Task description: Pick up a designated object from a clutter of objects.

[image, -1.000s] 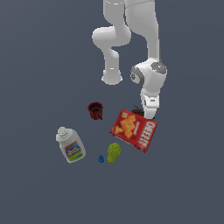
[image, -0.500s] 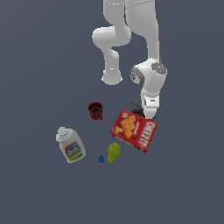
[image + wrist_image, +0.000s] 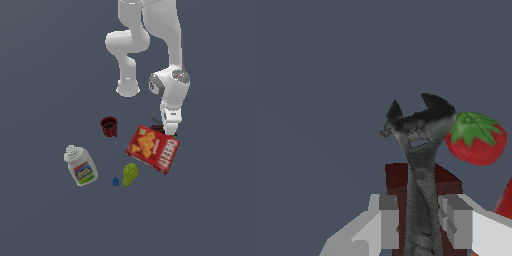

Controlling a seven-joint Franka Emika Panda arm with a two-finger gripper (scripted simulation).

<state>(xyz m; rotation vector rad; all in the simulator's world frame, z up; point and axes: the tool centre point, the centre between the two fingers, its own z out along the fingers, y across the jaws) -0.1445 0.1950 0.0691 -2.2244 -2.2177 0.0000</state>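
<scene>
The designated object (image 3: pixel 418 150) is a slim grey-black wrench with a dark forked head. In the wrist view its handle runs between my fingers (image 3: pixel 388 220). My gripper (image 3: pixel 421 212) is shut on that handle, with a pad close against each side. Under the handle lies a small dark brown block (image 3: pixel 396 175). In the exterior view the gripper (image 3: pixel 169 131) is low at the far edge of the red cracker box (image 3: pixel 152 148). There the designated object (image 3: pixel 156 120) shows only as a thin black line beside the block (image 3: pixel 157 129).
A red tomato (image 3: pixel 476 137) lies just beside the wrench's head. A dark red cup (image 3: pixel 108 126), a white bottle (image 3: pixel 81 166), a yellow-green fruit (image 3: pixel 130 174) and a tiny blue piece (image 3: pixel 115 181) lie toward the exterior view's left. The cracker box corner (image 3: pixel 506 200) is near one finger.
The arm has stayed about where it was, at the far edge of the cracker box. The clutter has not moved.
</scene>
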